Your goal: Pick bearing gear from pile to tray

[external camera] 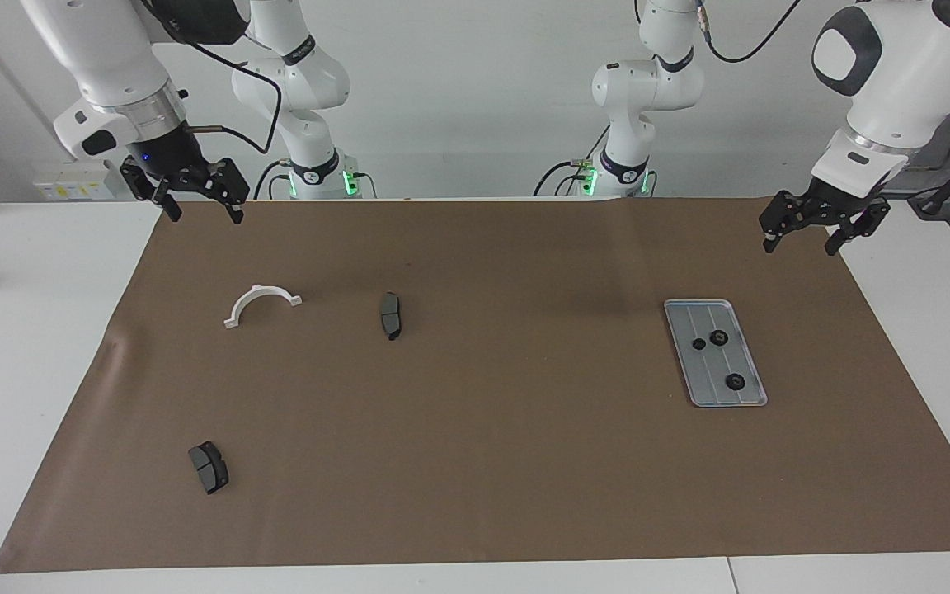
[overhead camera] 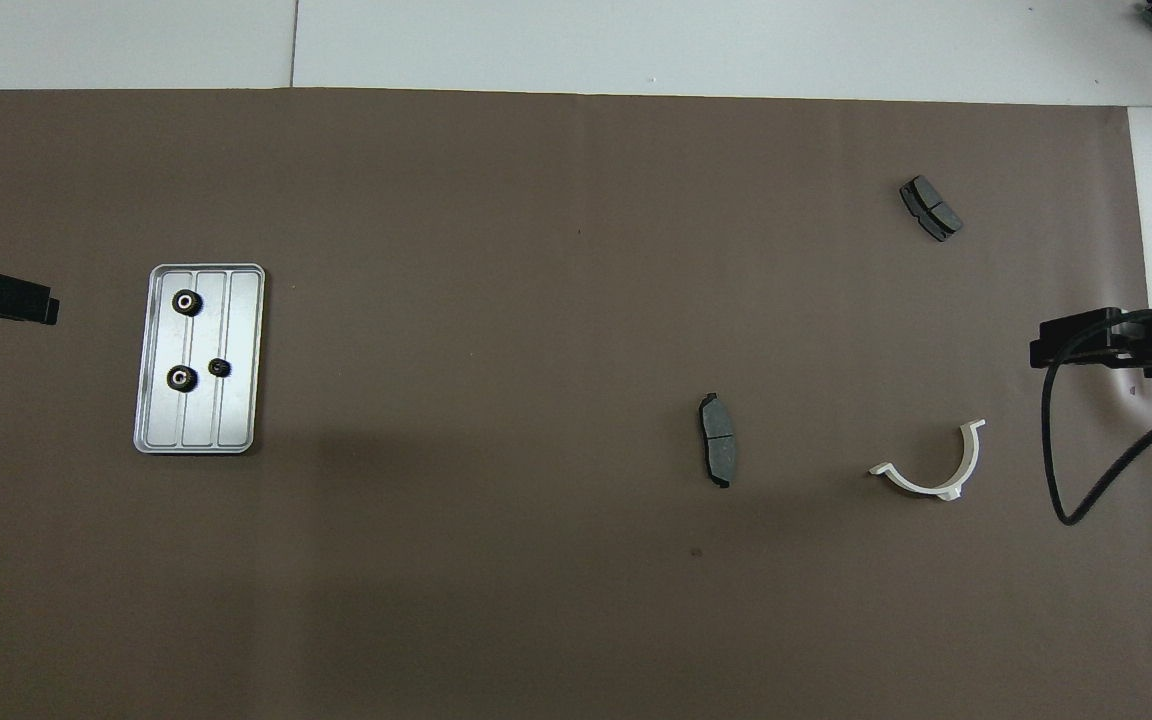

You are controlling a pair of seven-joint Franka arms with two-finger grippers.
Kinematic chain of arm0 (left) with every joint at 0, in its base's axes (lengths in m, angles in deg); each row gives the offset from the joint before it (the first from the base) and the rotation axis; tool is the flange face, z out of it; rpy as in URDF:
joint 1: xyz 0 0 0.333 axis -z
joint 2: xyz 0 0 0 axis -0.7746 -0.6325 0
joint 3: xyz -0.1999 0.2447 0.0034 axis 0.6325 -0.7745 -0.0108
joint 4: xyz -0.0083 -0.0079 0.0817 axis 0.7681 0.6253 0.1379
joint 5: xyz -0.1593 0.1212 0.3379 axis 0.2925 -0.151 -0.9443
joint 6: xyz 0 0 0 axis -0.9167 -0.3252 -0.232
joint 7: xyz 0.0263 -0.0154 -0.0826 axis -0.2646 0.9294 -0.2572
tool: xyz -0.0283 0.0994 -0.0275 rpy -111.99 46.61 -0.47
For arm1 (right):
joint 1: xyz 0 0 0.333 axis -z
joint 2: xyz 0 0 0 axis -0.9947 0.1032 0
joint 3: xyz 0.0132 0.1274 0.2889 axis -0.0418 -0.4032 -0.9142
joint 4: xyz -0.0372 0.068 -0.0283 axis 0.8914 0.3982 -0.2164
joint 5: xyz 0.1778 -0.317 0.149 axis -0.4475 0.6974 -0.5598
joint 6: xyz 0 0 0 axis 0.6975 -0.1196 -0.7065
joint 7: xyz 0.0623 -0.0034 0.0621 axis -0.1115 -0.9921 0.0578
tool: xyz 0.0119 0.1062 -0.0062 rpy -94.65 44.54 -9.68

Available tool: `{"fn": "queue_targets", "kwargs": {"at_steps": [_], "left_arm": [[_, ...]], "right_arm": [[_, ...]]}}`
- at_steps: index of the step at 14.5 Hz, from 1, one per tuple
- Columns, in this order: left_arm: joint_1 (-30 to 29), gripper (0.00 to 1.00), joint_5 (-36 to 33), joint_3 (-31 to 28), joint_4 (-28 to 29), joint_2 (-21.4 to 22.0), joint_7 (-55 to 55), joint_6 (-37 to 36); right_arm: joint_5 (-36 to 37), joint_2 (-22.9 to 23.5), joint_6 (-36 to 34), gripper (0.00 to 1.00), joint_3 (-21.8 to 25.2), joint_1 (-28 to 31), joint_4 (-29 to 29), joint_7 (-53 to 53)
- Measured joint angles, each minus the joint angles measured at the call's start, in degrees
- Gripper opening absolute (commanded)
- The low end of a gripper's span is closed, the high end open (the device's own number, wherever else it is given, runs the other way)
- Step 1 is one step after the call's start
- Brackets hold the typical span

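The flat rectangular silver-grey metal tray (external camera: pixel 716 353) with rounded corners, a low rim and lengthwise grooves lies on the brown paper mat (external camera: pixel 475 462) covering the white desk (external camera: pixel 30 330), toward the left arm's end. In the tray sit three small black round gears (external camera: pixel 718 337), two with pale centres.

Well apart from the tray, toward the right arm's end, lie a white half-ring plastic bracket (external camera: pixel 261 304) and two dark grey brake pads (external camera: pixel 391 315).

The left hand (external camera: pixel 801 226) hangs raised with fingers spread, empty, over the mat edge beside the tray. The right hand (external camera: pixel 204 205) hangs open and empty, waiting, well apart from the tray.
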Motion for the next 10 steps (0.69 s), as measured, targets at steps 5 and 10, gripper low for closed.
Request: {"fn": "queue_targets", "kwargs": {"at_steps": [5, 10], "left_arm": [[-0.02, 1.0, 0.23, 0.78, -0.26, 0.0, 0.0, -0.37], [-3.86, 1.0, 1.74, 4.76, -0.85, 0.02, 0.0, -2.85]], "right_arm": [[0.0, 0.0, 0.0, 1.0, 0.0, 0.0, 0.0, 0.0], [0.0, 0.0, 0.0, 1.0, 0.0, 0.0, 0.0, 0.0]]}}
